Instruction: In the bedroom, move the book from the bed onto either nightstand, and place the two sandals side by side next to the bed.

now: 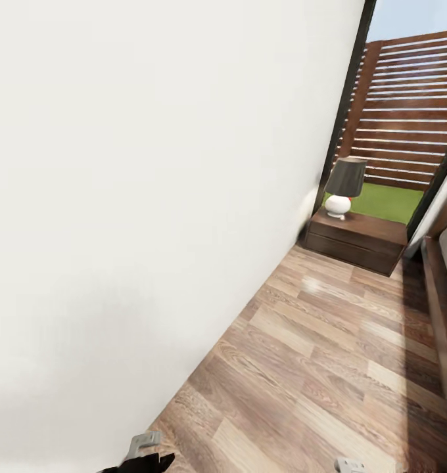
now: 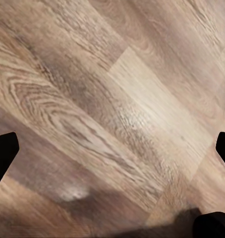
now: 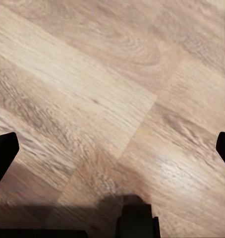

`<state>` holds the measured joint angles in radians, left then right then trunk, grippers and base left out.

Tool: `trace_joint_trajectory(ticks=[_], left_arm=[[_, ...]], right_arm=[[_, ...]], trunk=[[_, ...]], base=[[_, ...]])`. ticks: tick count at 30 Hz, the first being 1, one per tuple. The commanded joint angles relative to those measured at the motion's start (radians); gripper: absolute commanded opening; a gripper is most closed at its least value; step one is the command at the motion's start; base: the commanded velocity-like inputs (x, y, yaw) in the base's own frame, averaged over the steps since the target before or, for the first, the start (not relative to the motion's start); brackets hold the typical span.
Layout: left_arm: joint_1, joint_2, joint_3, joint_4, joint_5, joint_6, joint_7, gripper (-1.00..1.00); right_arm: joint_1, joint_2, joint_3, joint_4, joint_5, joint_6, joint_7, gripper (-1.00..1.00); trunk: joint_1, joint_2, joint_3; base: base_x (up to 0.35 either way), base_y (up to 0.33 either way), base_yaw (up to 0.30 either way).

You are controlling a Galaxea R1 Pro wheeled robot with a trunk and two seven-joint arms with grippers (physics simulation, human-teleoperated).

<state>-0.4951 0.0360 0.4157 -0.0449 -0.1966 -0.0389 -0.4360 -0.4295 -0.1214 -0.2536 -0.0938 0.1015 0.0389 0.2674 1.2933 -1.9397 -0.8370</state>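
Head view: a smooth, matte white wall (image 1: 138, 197) fills the picture from 12 o'clock round to 9 o'clock, slanting with the camera's tilt. Below it runs the floor (image 1: 329, 368), grey-brown planks with strong wavy grain and a soft sheen. At about 2 o'clock stands the nightstand (image 1: 356, 240), a low, boxy block of glossy reddish dark-brown wood set against the wall. On its top sits a lamp (image 1: 344, 186) with a round white base and a dark tapered shade. Behind it a tall dark-framed window (image 1: 407, 125) looks onto green grass and a fence of brown horizontal slats. At 3 o'clock the edge of the bed (image 1: 445, 289) shows: a dark-brown wooden side rail with a strip of white mattress above it. The book and the sandals are not to be seen here. At 6 o'clock a grey and black part of the left arm (image 1: 144, 453) pokes in, and a small grey piece of the right arm (image 1: 350, 465) at 5 o'clock.

Left wrist view: the left gripper (image 2: 112, 151) hangs over bare floor planks, its two black fingertips (image 2: 2, 153) far apart at the picture's sides, the jaws released, nothing between them.

Right wrist view: the right gripper (image 3: 112, 151) likewise faces wood grain, black fingertips (image 3: 3, 153) wide apart, the jaws released and unladen.
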Motion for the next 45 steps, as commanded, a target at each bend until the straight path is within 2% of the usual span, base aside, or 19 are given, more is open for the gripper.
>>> trace_joint_trajectory(ticks=[1,10,45], left_arm=[[0.000,0.000,0.008,0.000,-0.010,-0.004,-0.003,1.00],[0.000,0.000,0.008,0.000,-0.010,-0.004,-0.003,1.00],[0.000,0.001,0.008,0.000,-0.010,-0.004,-0.003,1.00]], right_arm=[[-0.001,0.000,-0.009,-0.001,0.010,0.004,0.004,1.00],[0.000,0.000,-0.009,-0.001,0.010,0.004,0.004,1.00],[0.000,0.000,-0.009,-0.002,0.010,0.004,0.004,1.00]], trunk=[[0.000,0.000,-0.001],[0.000,0.000,-0.001],[0.000,0.000,-0.001]], base=[[0.108,0.000,-0.236],[0.186,0.000,-0.236],[0.004,0.000,-0.236]])
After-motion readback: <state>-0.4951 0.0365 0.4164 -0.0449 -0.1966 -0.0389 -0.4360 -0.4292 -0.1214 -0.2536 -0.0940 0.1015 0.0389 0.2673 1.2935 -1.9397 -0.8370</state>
